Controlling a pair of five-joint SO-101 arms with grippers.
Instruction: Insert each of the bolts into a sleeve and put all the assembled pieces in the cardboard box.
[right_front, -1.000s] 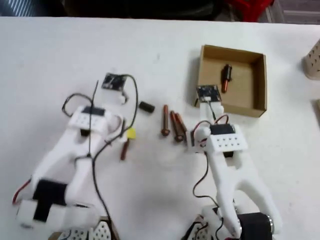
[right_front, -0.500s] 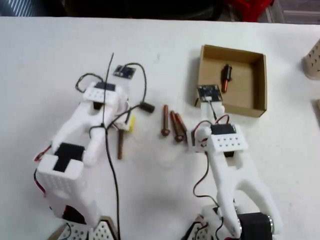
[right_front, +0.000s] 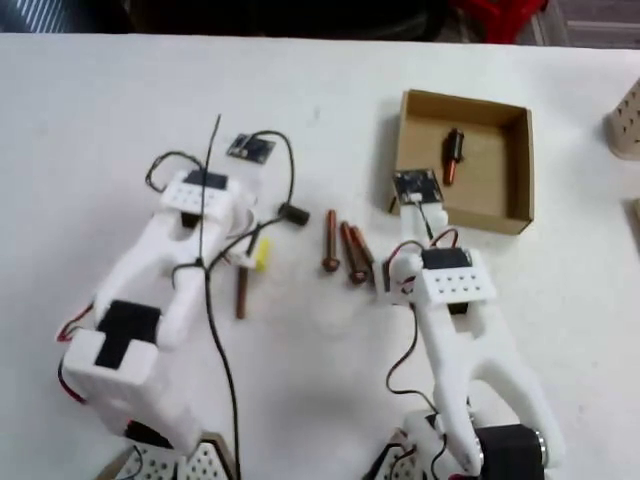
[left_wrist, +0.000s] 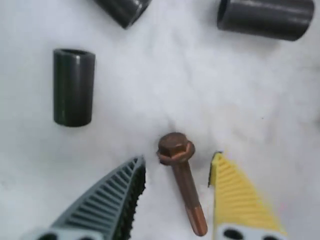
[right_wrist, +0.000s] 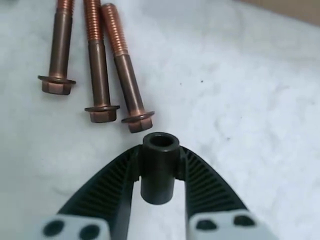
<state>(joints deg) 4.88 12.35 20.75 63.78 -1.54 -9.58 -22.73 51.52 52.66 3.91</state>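
Note:
My left gripper (left_wrist: 177, 160) is open over the table, its grey finger (left_wrist: 112, 200) and yellow finger (left_wrist: 239, 200) on either side of a copper bolt (left_wrist: 182, 185) that lies flat. Beyond that bolt lie three black sleeves (left_wrist: 74, 86), (left_wrist: 122, 7), (left_wrist: 265, 17). In the high view this bolt (right_front: 241, 292) lies beside the left gripper (right_front: 250, 258), with one sleeve (right_front: 292, 213) just past it. My right gripper (right_wrist: 160, 150) is shut on a black sleeve (right_wrist: 160, 170), close to three loose bolts (right_wrist: 97, 60). The cardboard box (right_front: 518, 170) holds one assembled piece (right_front: 453, 152).
The three loose bolts (right_front: 348, 247) lie side by side between the two arms. Black cables loop over the left arm (right_front: 205, 250). A pale object (right_front: 626, 122) stands at the table's right edge. The box corner (right_wrist: 295, 9) lies beyond the right gripper.
The left arm has swung away from the table's near edge toward the sleeves, then drawn back slightly. The bolt stays on the table. The right arm has not moved.

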